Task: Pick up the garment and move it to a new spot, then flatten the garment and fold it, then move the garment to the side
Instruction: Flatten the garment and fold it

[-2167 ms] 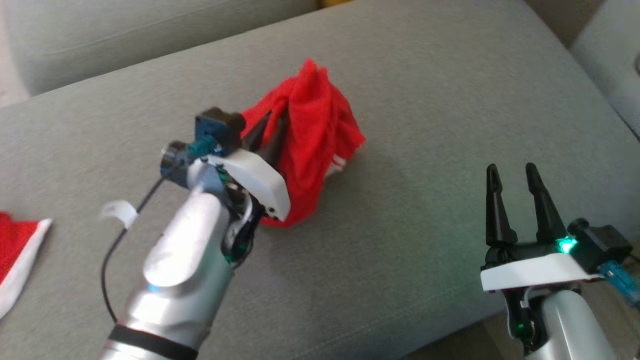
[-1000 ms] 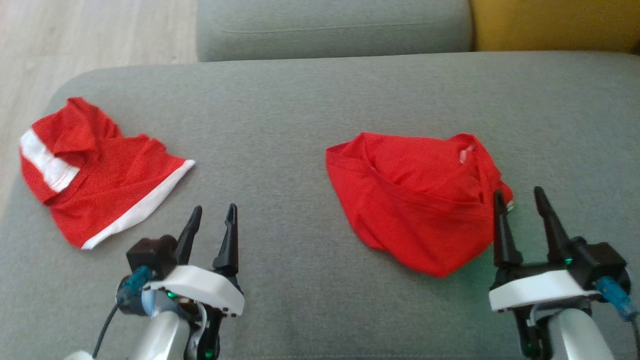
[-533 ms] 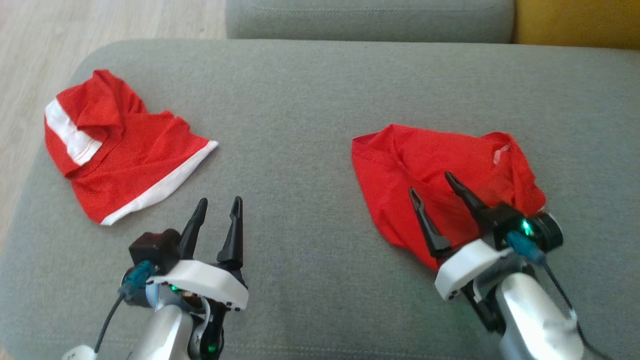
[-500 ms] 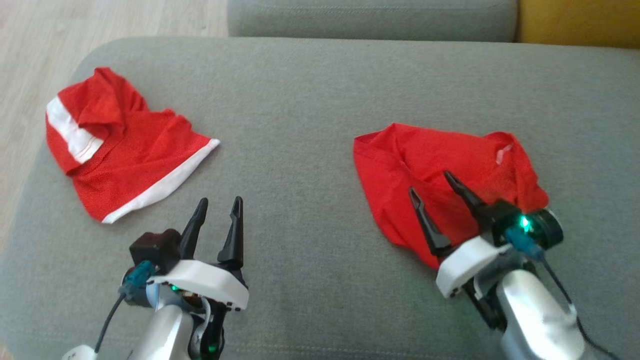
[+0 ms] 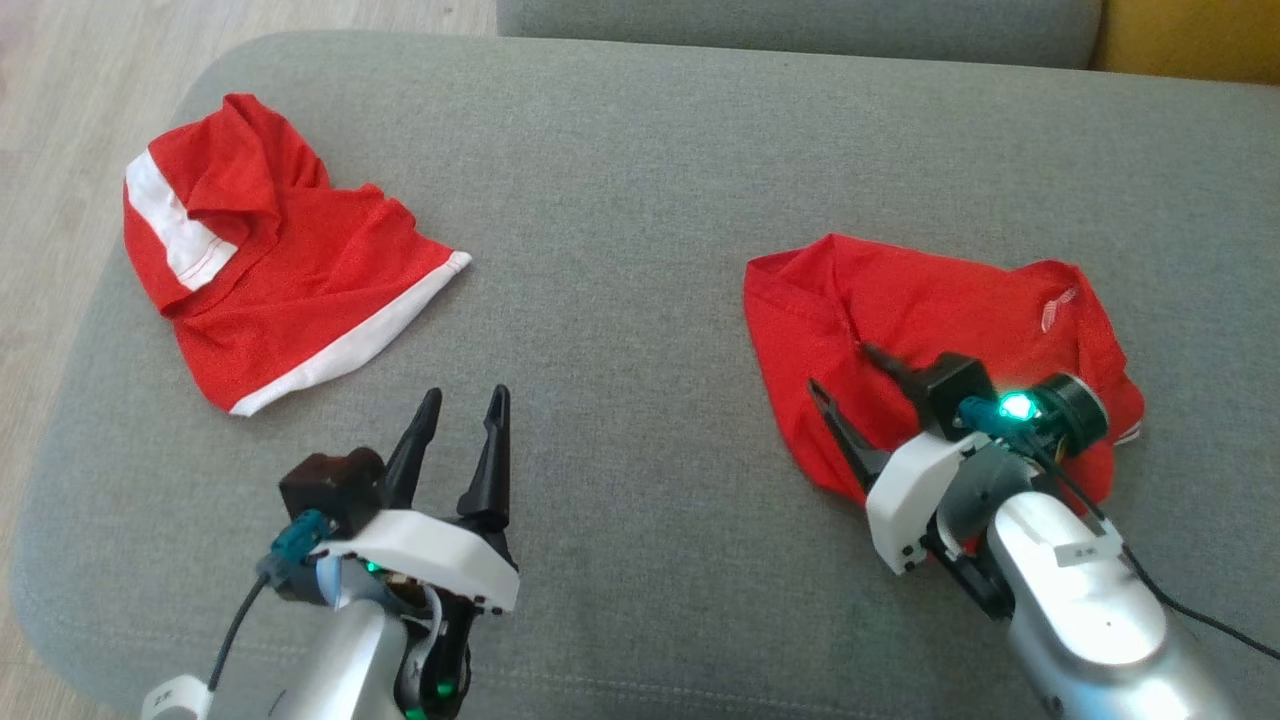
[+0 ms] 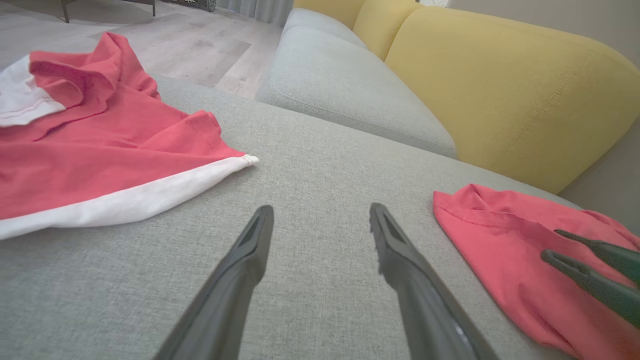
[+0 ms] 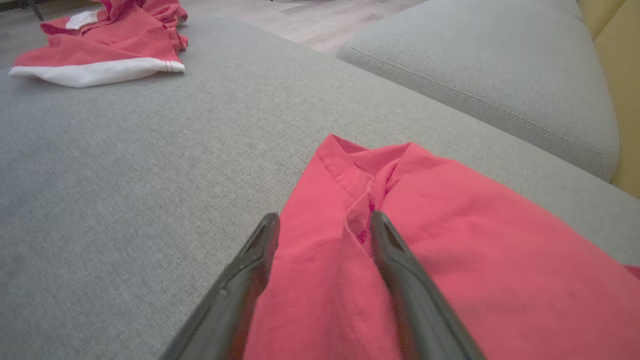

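A crumpled plain red garment (image 5: 950, 300) lies on the right of the grey sofa seat (image 5: 620, 250). My right gripper (image 5: 840, 368) rests low over its near left part, open. In the right wrist view the gripper (image 7: 324, 216) has its fingers on either side of a raised fold of the garment (image 7: 450, 225), near a hem. My left gripper (image 5: 466, 394) hovers open over bare seat at the lower left, holding nothing. The left wrist view shows its open gripper (image 6: 321, 209), the garment (image 6: 500, 235) and the right gripper (image 6: 550, 243) at the far right.
A second red garment with white bands (image 5: 280, 280) lies at the seat's far left, near the edge, also in the wrist views (image 6: 100, 160) (image 7: 100, 50). Wood floor (image 5: 60, 150) lies beyond that edge. A grey cushion (image 6: 340, 85) and a yellow cushion (image 6: 500, 90) stand behind.
My right gripper has swung in over the plain garment and lowered onto it, its fingers now straddling a fold. The head camera has shifted. The left gripper has moved away from the plain garment, lowered and opened.
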### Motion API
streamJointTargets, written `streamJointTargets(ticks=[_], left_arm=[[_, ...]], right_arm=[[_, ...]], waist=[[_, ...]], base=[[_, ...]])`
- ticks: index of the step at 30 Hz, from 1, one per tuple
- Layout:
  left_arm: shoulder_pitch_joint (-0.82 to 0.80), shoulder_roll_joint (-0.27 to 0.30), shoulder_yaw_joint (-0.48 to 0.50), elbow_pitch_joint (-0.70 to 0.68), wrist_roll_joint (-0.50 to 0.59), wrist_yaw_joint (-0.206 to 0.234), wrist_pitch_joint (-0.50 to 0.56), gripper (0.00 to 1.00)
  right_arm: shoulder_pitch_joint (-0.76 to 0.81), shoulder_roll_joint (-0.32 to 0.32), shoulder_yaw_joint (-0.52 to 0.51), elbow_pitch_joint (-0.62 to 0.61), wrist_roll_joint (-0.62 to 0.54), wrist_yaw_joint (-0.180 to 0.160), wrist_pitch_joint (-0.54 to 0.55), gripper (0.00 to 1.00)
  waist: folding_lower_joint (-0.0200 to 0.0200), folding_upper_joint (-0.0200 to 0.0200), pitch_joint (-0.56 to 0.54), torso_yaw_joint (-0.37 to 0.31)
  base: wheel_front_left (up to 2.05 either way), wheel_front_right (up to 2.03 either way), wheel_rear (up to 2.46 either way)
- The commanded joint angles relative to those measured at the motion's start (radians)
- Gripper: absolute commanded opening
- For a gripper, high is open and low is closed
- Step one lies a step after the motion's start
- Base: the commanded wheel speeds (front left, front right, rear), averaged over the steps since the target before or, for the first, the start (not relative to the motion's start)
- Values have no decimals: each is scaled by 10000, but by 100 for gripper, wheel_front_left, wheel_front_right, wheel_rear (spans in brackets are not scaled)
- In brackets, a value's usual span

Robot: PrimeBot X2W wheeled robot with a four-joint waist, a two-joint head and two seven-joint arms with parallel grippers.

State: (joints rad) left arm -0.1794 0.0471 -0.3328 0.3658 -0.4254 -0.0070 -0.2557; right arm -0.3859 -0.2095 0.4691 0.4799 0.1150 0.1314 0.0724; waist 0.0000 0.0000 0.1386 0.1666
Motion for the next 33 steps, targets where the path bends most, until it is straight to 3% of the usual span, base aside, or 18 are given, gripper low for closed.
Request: streamJointTargets(ticks=[1, 14, 19, 23, 28, 33], left_arm=[[-451, 33, 267, -258, -38, 63, -60, 100], [-417, 32, 237, -301, -278, 138, -61, 100], [-354, 32, 149, -390, -514, 204, -61, 100], [-252, 32, 13, -467, -652, 278, -61, 100], [-98, 32, -142, -532, -706, 338, -61, 100], [108, 32, -185, -553, -670, 383, -61, 100]], right_arm=[[-346, -81, 197, -224, 38, -7, 39, 0], [-1164, -140, 592, -614, 824, -7, 391, 0], [-3262, 184, 1919, -1093, 1810, -7, 637, 0], [-5118, 801, 2252, -1007, 2855, -7, 346, 0], [-6900, 1277, 1662, -410, 3544, -7, -536, 0], [-8503, 1413, -570, 1437, 3118, -7, -2127, 0]], waist=[[0, 0, -13, -4], [0, 0, -309, -133], [0, 0, -548, -18], [0, 0, -758, 131], [0, 0, -889, 220], [0, 0, -1045, 253]], base=[[0, 0, 0], [0, 0, 0], [0, 0, 0], [0, 0, 0], [0, 0, 0], [0, 0, 0]])
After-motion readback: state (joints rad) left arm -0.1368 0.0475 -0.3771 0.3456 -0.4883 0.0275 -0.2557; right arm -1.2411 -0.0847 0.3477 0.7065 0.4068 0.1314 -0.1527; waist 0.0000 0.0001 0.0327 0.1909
